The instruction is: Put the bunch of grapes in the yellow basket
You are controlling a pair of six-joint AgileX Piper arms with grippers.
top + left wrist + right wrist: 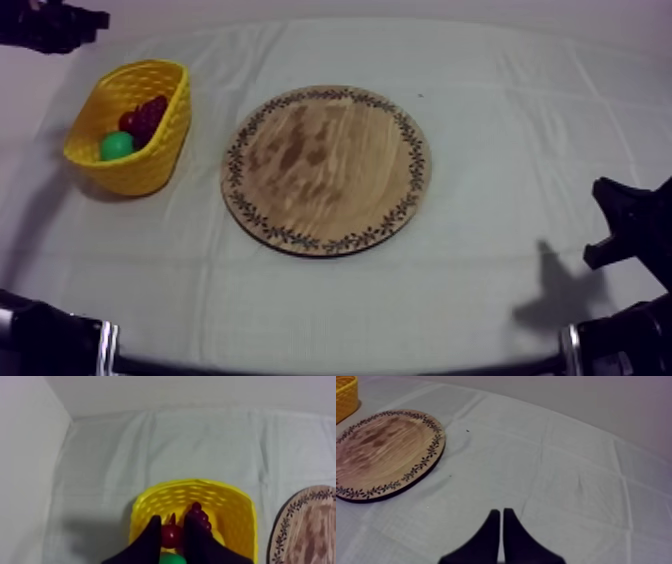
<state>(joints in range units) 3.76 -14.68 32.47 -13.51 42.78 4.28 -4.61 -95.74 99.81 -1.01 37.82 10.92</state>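
Knobbly dark bunch of grapes (152,112) inside the lattice-walled yellow basket (152,166), beside the round pattern-rimmed wooden board (325,170), left gripper (172,521) fingers parted above it, right gripper (501,511) pinched into an empty wedge over creased cloth (576,476)

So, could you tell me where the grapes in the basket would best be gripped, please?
Probably grip the grapes across their exposed top, coming straight down. They lie inside the basket, whose high walls block any sideways approach, and the small red fruit sits close beside them.
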